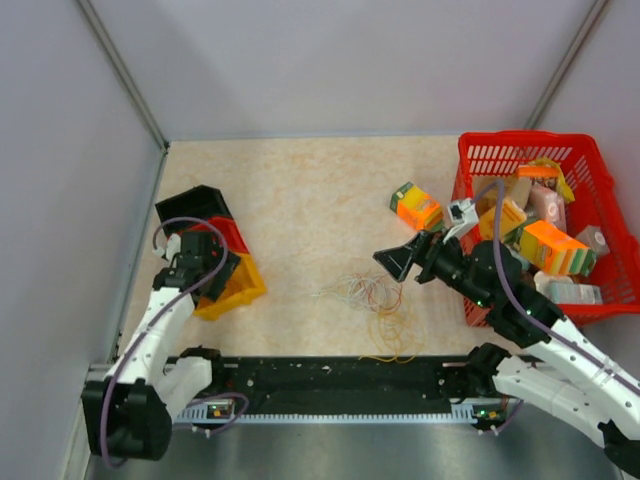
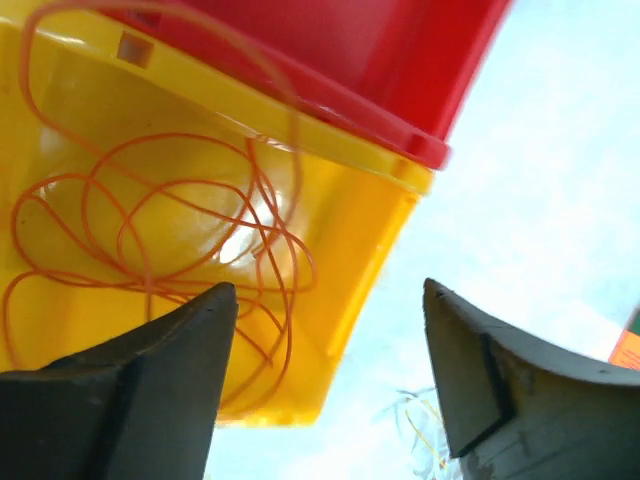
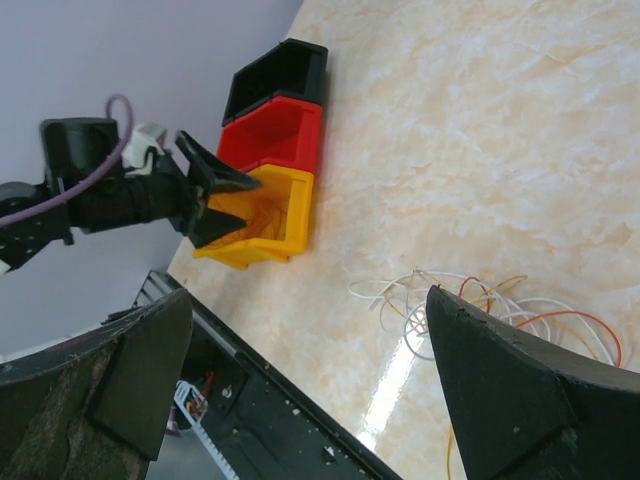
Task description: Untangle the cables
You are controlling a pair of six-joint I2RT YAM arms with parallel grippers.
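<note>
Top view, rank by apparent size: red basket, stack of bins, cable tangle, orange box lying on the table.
1. red basket, clearly the largest.
2. stack of bins.
3. cable tangle, close behind the bins; its thin loose loops leave the outline vague, so this pair is unsure.
4. orange box, the smallest.

right gripper (image 1: 390, 265): fingers spread wide apart.
cables (image 1: 368, 298): a loose pile on the table (image 1: 300, 200), just in front of the right gripper.
left gripper (image 1: 218, 266): over the yellow bin (image 1: 247, 288), far from the cables.
red basket (image 1: 520, 141): close behind the right gripper.
</note>
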